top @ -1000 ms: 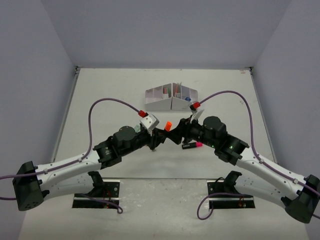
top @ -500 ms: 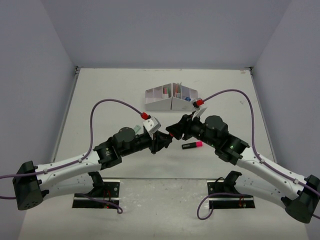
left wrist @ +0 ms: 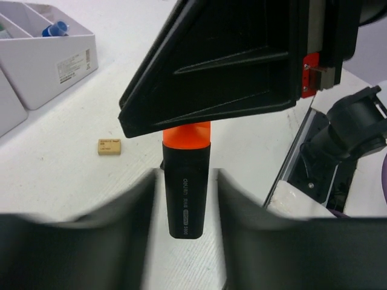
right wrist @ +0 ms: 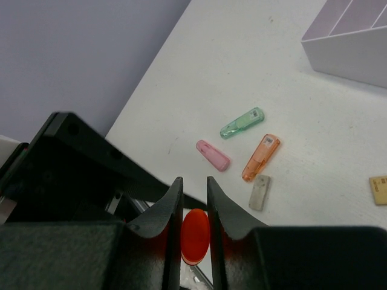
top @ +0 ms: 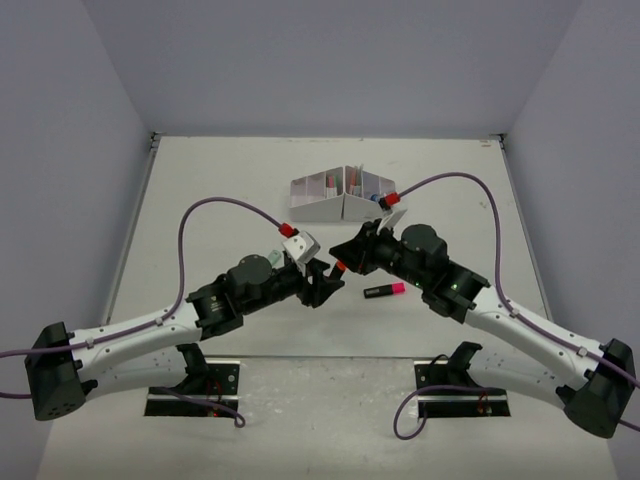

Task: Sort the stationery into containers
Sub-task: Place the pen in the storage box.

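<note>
highlighter (left wrist: 186,199) cap: half hidden by right pincer (right wrist: 194,184) | organiser box (left wrist: 48,60): cut off | left pincer (left wrist: 185,187): blurred

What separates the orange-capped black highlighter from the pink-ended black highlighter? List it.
The orange-capped black highlighter is off the table, its cap pinched by the right gripper; the pink-ended black highlighter lies flat on the table, untouched. The first's end is orange, the second's pink. Both have black bodies.

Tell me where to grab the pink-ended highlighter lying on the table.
Take the highlighter by its black barrel, about mid-length, coming straight down from above and closing across its narrow width. It lies flat with its long axis left-right in the top view, and nothing is touching it.
</note>
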Available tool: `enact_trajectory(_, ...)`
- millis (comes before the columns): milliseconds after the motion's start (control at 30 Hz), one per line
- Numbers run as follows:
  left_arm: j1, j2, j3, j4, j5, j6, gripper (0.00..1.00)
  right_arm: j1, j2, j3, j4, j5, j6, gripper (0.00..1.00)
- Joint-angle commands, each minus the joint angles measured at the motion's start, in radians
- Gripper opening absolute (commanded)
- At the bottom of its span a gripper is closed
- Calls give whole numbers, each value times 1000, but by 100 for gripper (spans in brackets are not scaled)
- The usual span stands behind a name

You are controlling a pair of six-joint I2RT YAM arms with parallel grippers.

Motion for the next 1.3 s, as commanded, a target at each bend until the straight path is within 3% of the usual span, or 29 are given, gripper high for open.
enact_trajectory(0,-1,-29,66,-35,-109,-51,78,1,32,40,37,49,-23,0)
enact_trajectory(67,0,-37,86,-84,-148,-75,96,-9,69,76,30,81,-40,0)
enact_trajectory(100,0,-49,95,-115,-181,-90,100,-18,93,97,27,84,-45,0)
enact_trajectory(167,0,-77,104,-171,-239,-112,100,-44,137,118,29,90,-53,0)
enact_trajectory(300,0,-154,176,-456,-479,-215,100,-97,277,257,35,163,-115,0)
enact_trajectory(467,0,-250,225,-678,-579,-236,100,-123,541,535,36,317,-247,0)
enact_trajectory(633,0,-364,210,-728,-582,-236,100,-179,818,801,2,401,-296,0)
enact_trajectory(833,0,-411,200,-774,-575,-250,100,-209,1073,1109,-153,341,-325,0)
enact_trajectory(1267,0,-411,168,-769,-570,-243,100,-212,1139,1092,-175,317,-291,7)
